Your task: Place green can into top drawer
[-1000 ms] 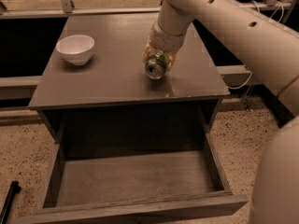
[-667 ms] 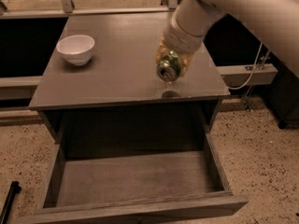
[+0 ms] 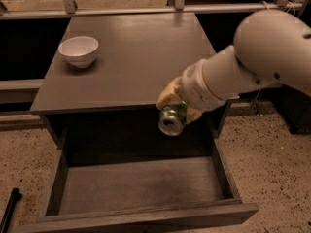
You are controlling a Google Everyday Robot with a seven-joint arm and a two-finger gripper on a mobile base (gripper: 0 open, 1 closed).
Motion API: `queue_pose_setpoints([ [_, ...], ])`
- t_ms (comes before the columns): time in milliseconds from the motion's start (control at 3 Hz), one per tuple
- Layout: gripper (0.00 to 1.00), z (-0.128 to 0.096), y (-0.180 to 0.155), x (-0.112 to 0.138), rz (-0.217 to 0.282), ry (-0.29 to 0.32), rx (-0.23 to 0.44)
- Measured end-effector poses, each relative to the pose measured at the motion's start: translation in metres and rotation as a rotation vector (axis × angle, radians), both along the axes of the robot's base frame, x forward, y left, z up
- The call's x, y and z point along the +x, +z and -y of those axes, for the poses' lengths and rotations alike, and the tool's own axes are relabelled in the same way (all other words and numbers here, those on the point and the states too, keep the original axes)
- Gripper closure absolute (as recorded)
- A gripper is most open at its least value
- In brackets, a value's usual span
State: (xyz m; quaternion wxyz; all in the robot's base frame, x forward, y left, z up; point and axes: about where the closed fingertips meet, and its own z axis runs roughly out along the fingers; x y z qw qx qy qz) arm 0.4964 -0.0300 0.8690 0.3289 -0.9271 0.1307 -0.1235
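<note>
My gripper (image 3: 176, 109) is shut on the green can (image 3: 172, 120), its yellowish fingers (image 3: 167, 95) wrapped around the can's sides. The can is tilted with its silver end facing the camera. It hangs in the air just past the front edge of the cabinet top, above the rear right part of the open top drawer (image 3: 141, 186). The drawer is pulled out wide, with a flat grey-brown bottom and low walls, and nothing lies in it. My white arm (image 3: 252, 57) reaches in from the right.
A white bowl (image 3: 78, 51) stands on the cabinet top (image 3: 136, 57) at the back left. A metal rail (image 3: 121, 9) runs behind the cabinet. Speckled floor (image 3: 272, 159) lies to the right, and a dark stick-like object (image 3: 9, 210) at the lower left.
My gripper has carried the green can forward, from above the cabinet top's right side to just past its front edge, over the open drawer.
</note>
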Motion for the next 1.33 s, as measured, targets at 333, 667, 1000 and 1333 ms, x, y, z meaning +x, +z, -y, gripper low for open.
queue_pose_setpoints([
  [333,1.00,0.014,-0.007,-0.008,-0.015,-0.014,-0.005],
  [667,1.00,0.006,-0.044,0.004,0.062,0.052,-0.025],
  [1000,1.00,0.003,-0.090,0.003,0.176,0.152,-0.051],
  [1333,1.00,0.014,-0.132,-0.001,0.217,0.250,-0.057],
])
